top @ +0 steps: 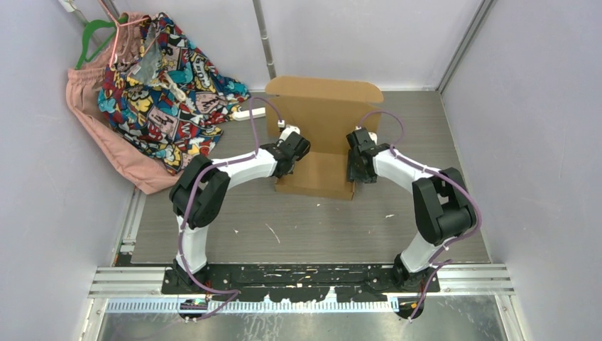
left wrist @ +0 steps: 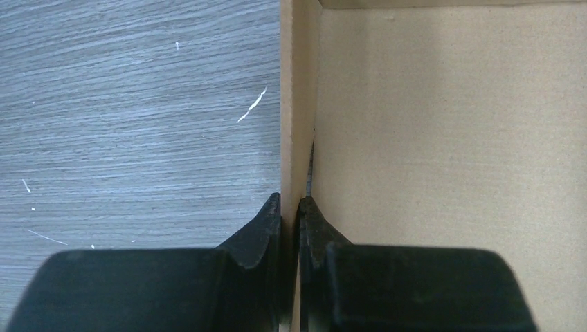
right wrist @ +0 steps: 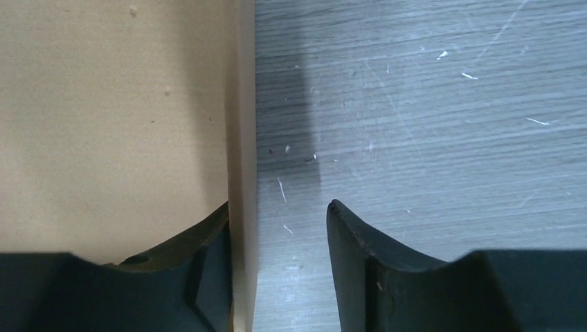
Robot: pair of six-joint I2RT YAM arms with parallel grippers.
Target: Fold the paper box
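Observation:
The paper box (top: 323,135) is plain brown cardboard at the table's middle, its low tray toward me and its lid flap standing up at the back. My left gripper (top: 292,152) is at the tray's left side. In the left wrist view its fingers (left wrist: 270,228) are shut on the box's upright left wall (left wrist: 297,104), one finger outside, one inside. My right gripper (top: 357,163) is at the tray's right side. In the right wrist view it is open: the box's right wall (right wrist: 242,138) lies against the inner finger, and the outer finger (right wrist: 346,242) stands apart over the table.
A heap of patterned cloth (top: 167,78) and pink fabric (top: 113,135) with a green hanger (top: 92,35) lies at the back left. Grey walls close in on both sides and behind. White specks dot the grey table (top: 284,227) in front of the box.

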